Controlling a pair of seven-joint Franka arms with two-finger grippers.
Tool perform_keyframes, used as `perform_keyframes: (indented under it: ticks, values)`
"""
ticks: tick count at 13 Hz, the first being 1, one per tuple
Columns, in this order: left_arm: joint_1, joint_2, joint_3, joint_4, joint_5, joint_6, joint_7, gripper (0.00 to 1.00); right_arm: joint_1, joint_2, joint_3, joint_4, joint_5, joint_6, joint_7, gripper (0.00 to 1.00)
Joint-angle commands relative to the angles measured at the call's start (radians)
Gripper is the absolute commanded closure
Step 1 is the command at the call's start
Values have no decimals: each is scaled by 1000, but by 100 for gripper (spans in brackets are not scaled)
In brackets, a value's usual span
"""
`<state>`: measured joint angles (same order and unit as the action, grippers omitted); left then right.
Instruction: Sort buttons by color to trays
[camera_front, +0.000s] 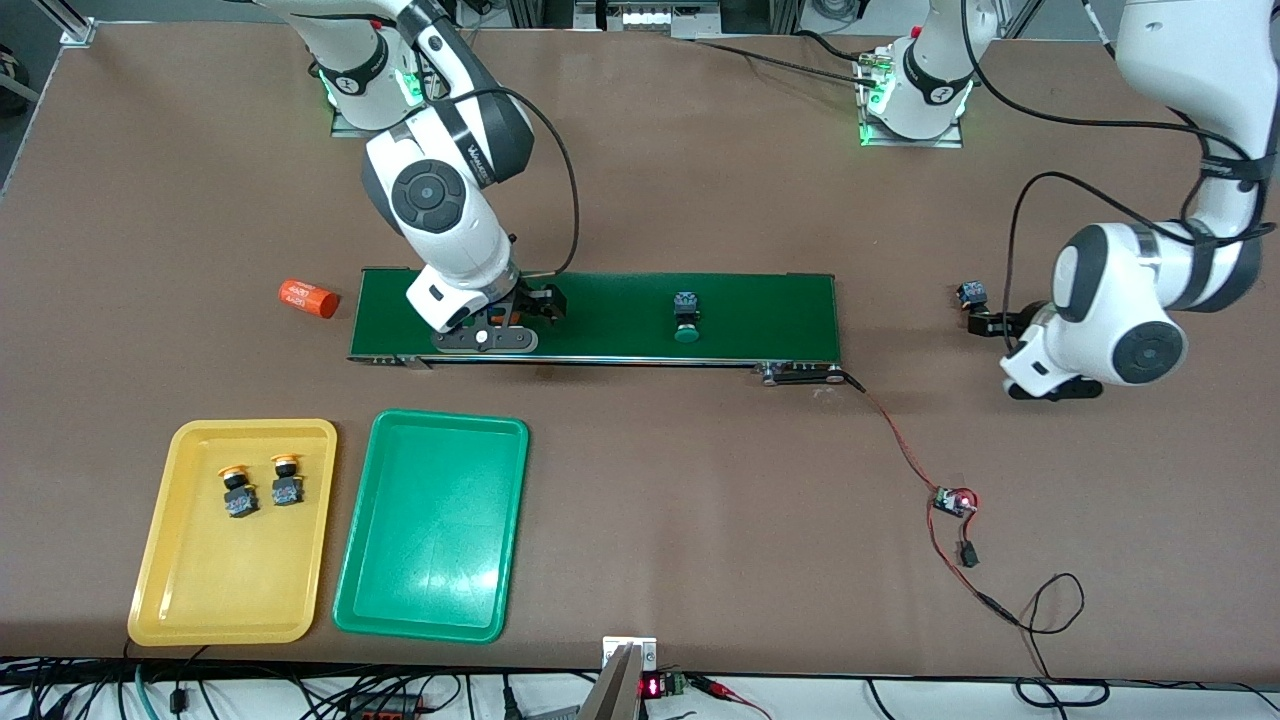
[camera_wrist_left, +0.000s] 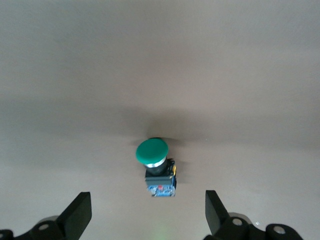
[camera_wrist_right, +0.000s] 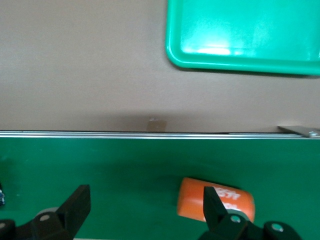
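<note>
Two yellow-capped buttons (camera_front: 238, 490) (camera_front: 286, 479) lie in the yellow tray (camera_front: 180, 590). Beside it, the green tray (camera_front: 430, 590) (camera_wrist_right: 250, 55) holds nothing. One green-capped button (camera_front: 686, 318) lies on the dark green conveyor belt (camera_front: 780, 315). Another green-capped button (camera_front: 970, 293) (camera_wrist_left: 156, 165) lies on the bare table past the belt, toward the left arm's end. My left gripper (camera_front: 985, 322) (camera_wrist_left: 147, 215) is well above the table near it, open, with the button just ahead of its fingers. My right gripper (camera_front: 522, 310) (camera_wrist_right: 145, 210) hangs open over the belt's other end, holding nothing.
An orange cylinder (camera_front: 505, 318) (camera_wrist_right: 220, 200) lies on the belt (camera_wrist_right: 100, 165) under my right gripper, partly hidden by one finger. A second orange cylinder (camera_front: 308, 298) lies on the table off that end of the belt. A small circuit board (camera_front: 955, 500) with wires lies nearer the front camera.
</note>
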<state>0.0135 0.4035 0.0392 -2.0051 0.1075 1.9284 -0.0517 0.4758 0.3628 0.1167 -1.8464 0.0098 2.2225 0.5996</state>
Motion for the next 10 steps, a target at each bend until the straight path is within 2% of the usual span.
perform_keyframes:
  ticks: [1, 3, 4, 6, 7, 8, 9, 10]
  values:
    - [11, -86, 7, -248, 20, 223, 10, 0, 21, 10, 11, -28, -2, 46, 61, 0]
    - [8, -110, 4, -305, 18, 270, -5, 0, 41, 11, 11, -30, -7, 46, 80, 0]
    - [10, -103, 4, -305, 20, 273, -4, 2, 44, 11, 12, -33, -7, 46, 81, 0]
    - [13, -71, 5, -337, 20, 363, 9, 10, 61, 21, 12, -34, -7, 52, 88, 0]
    - [13, -57, 5, -357, 18, 406, 7, 19, 69, 30, 12, -36, -7, 68, 104, 0]
    - [19, -51, 5, -357, 20, 409, 7, 33, 82, 36, 12, -36, -7, 77, 112, 0]
    - [23, -55, 5, -356, 20, 405, 9, 51, 86, 47, 12, -36, -8, 83, 112, 0]
    - [26, -63, 5, -354, 20, 402, 10, 63, 87, 53, 12, -36, -11, 85, 112, 0]
